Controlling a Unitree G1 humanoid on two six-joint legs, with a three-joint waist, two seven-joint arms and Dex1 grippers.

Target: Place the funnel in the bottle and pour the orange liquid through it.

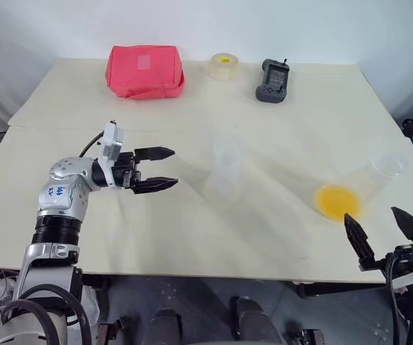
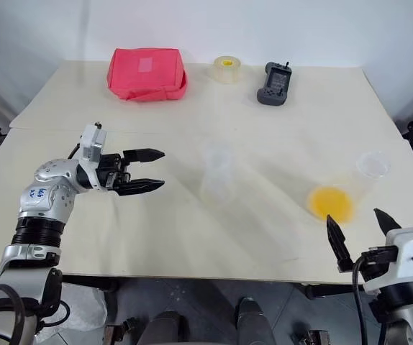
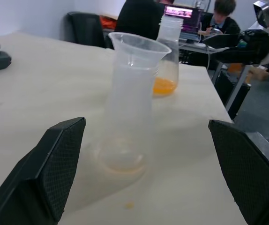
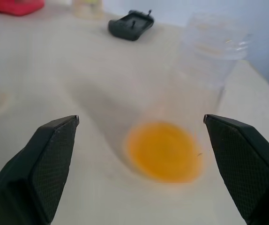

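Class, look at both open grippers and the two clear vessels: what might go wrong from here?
The right gripper sits close to the bottle of orange liquid; a clumsy approach may spill it. The left gripper points level at the tall clear container, which may topple if pushed.

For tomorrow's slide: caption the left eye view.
Open left gripper faces empty cup; open right gripper nears orange liquid.

Office-like lab: monitor (image 3: 182,11), chairs (image 3: 84,28)
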